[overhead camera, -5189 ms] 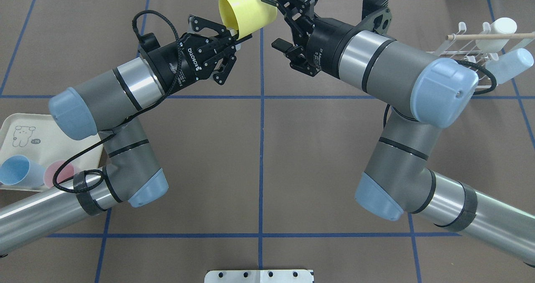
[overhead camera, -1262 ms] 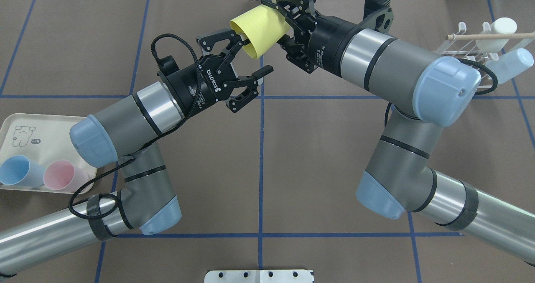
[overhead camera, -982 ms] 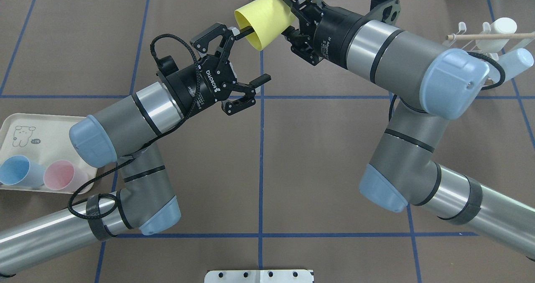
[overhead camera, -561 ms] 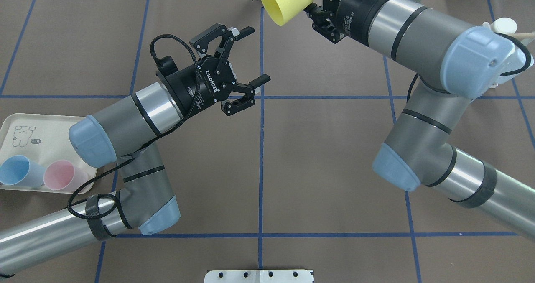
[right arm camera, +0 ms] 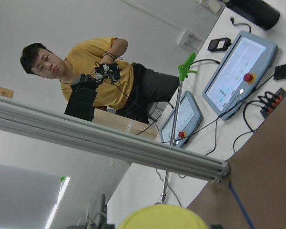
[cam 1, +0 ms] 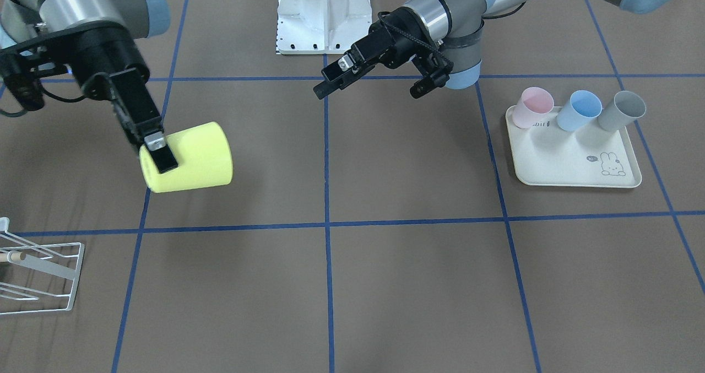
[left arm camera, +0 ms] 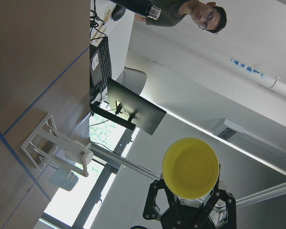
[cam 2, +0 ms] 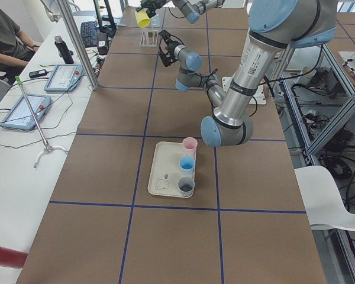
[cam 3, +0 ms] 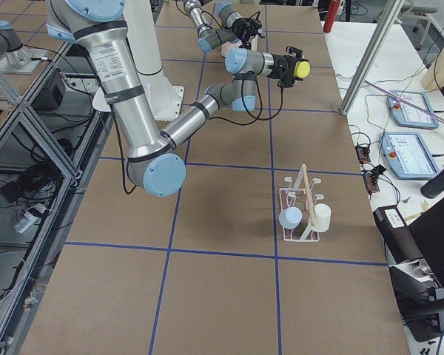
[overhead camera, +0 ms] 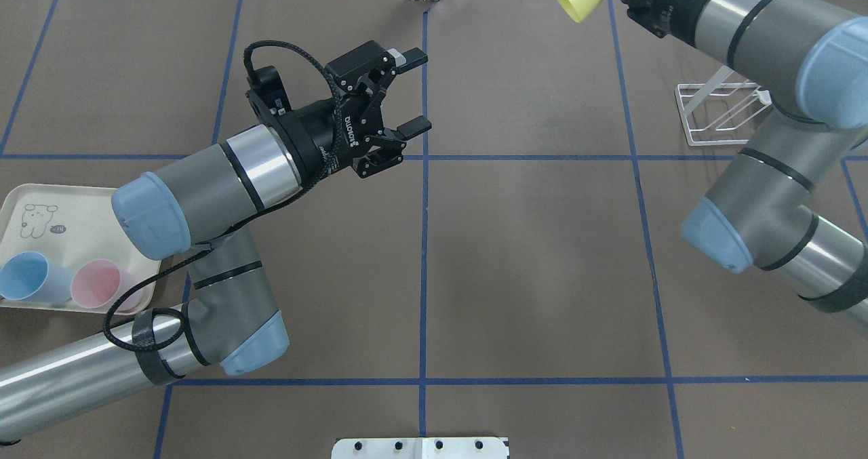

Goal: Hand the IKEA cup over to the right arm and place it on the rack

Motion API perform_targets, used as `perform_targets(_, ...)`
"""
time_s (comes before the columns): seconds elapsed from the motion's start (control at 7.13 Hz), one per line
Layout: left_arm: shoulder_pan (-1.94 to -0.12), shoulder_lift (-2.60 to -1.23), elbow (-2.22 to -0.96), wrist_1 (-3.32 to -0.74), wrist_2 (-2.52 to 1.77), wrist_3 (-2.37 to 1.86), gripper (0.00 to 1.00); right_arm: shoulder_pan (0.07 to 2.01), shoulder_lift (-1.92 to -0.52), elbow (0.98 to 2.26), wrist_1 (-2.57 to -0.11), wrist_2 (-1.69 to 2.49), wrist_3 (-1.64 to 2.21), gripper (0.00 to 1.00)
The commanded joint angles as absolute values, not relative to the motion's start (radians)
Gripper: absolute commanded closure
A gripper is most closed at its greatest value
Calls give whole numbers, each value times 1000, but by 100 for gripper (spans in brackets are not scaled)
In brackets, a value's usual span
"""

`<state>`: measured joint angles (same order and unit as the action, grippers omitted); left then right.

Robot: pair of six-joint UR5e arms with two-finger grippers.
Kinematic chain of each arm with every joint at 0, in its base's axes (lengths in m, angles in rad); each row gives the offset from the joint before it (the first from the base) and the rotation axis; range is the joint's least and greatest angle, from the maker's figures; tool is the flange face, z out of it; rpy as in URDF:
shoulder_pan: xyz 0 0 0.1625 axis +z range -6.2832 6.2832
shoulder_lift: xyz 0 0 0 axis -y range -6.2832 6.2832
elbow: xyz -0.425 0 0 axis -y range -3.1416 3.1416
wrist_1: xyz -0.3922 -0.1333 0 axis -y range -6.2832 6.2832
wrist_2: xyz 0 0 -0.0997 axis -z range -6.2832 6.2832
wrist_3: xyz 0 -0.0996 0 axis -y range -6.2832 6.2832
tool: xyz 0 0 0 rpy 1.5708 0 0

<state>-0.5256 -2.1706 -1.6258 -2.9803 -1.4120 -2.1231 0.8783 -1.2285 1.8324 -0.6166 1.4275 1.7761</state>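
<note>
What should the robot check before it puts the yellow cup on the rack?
1. Jaws of right gripper hold yellow cup: ok.
2. Open left gripper is away from cup: ok.
3. Spare prongs on rack beyond its blue cup and white cup: ok, seemingly.
4. Cup above rack: not ok, off to one side.
5. Cup mouth turned to suit the prongs: cannot tell.

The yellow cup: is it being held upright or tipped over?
Tipped on its side. The yellow cup lies roughly level in the right gripper, its open mouth facing sideways toward the left gripper.
</note>
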Motion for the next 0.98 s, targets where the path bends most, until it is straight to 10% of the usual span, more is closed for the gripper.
perform_targets(0.0,-555,-2172,-1674,-2803,-1434,-1953,0,926,-1374,1836,-620,1398,1573,100)
perform_targets(0.84,-618,-2177,-1669,-2695,-1514,-1950,0,946,-1658,1842,-695,1108,1025,100)
